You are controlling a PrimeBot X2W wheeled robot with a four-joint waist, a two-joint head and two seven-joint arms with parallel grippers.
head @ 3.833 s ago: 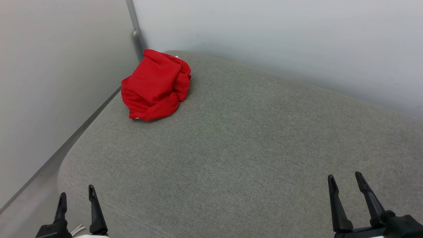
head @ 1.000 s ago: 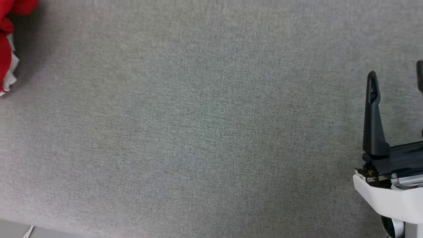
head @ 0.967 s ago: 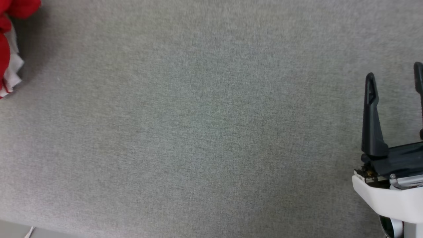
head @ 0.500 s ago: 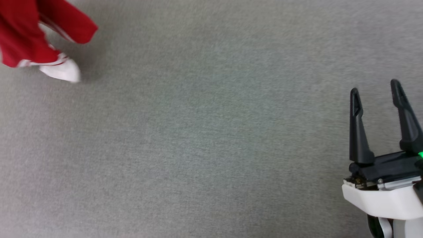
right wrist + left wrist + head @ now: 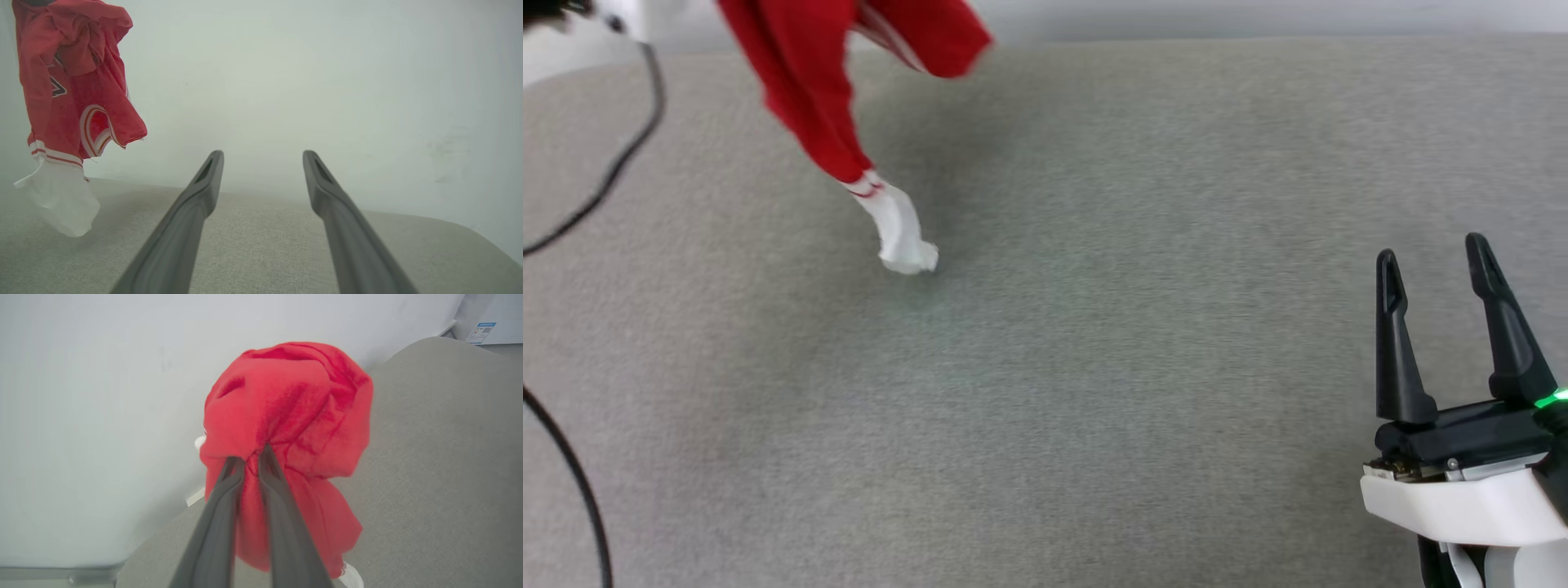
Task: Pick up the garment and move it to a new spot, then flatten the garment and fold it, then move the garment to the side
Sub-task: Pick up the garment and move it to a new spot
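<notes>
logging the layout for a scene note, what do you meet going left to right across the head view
black cable → garment, hanging with its white sleeve end lowest → bare grey cushion → right gripper, jaws open

A white sleeve (image 5: 898, 233) of the garment (image 5: 800, 98) dangles close to the grey woven cushion (image 5: 1094, 392).

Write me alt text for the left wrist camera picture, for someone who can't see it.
The left gripper, its two dark fingers nearly together, pinches a fold of the bunched red garment. Behind the garment are a grey fabric cushion on the right and a pale wall on the left.
</notes>
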